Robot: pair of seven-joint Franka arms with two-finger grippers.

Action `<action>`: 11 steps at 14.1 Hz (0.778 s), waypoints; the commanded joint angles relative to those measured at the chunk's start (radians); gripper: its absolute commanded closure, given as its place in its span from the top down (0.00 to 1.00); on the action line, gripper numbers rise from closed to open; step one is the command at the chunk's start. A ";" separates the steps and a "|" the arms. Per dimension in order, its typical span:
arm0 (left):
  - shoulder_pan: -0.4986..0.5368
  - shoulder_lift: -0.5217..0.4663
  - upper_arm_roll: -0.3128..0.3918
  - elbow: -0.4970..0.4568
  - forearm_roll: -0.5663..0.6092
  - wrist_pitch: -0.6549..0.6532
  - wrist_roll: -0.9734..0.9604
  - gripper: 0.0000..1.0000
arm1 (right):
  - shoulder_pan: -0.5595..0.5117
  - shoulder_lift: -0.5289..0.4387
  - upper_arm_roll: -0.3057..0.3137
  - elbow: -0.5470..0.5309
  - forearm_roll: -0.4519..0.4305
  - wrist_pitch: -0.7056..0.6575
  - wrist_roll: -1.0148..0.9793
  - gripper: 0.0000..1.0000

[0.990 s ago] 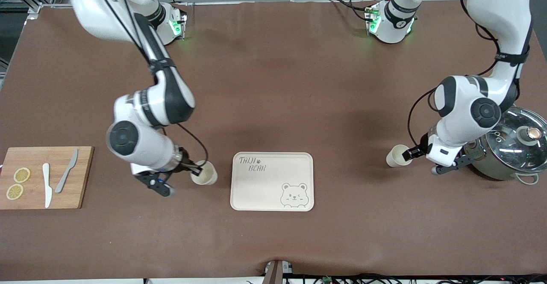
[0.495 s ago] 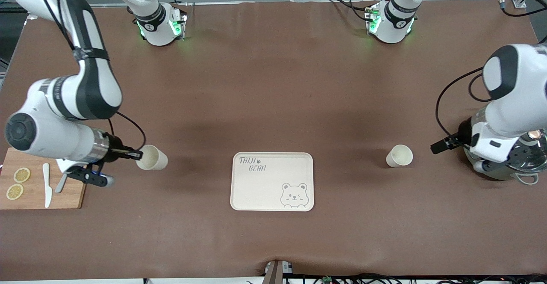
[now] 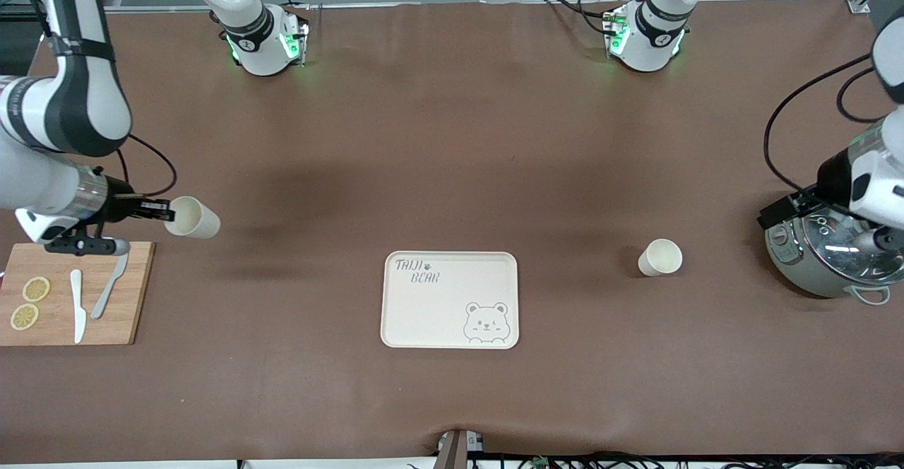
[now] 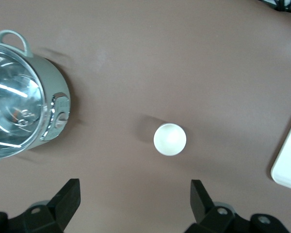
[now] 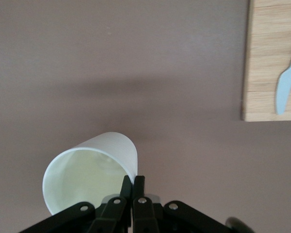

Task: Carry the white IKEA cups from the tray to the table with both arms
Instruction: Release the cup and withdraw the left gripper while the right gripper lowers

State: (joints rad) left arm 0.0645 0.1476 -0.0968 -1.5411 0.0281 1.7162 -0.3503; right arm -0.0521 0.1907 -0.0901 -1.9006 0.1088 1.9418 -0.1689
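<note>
One white cup (image 3: 659, 257) upright on table; other cup (image 3: 192, 217) airborne, tilted.

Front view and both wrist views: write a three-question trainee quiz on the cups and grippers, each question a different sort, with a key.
1. True or false: the right gripper pinches the rim of a small cream-white tapered cup.
2. Multiple choice: the other cream-white cup stands A) on the cream bear tray, B) on the brown table between tray and grey-green glass-lidded pot, C) on the wooden cutting board.
3. Fill in: the left gripper, over the table by the pot, is ____.

Key: 1 true; 2 B; 3 open.
</note>
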 commanded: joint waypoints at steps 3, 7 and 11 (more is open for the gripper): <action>0.009 -0.054 -0.004 0.072 0.021 -0.119 0.071 1.00 | -0.104 -0.010 0.021 -0.279 -0.011 0.332 -0.201 0.00; -0.020 -0.115 0.032 0.067 0.022 -0.188 0.122 1.00 | -0.135 0.006 0.021 -0.301 -0.011 0.350 -0.269 0.00; -0.045 -0.187 0.101 0.038 0.012 -0.247 0.277 1.00 | -0.152 0.025 0.020 -0.317 -0.011 0.351 -0.293 0.00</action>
State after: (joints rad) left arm 0.0376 0.0076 -0.0211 -1.4732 0.0281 1.4843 -0.1239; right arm -0.1859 0.2136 -0.0830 -2.1992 0.1084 2.2865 -0.4447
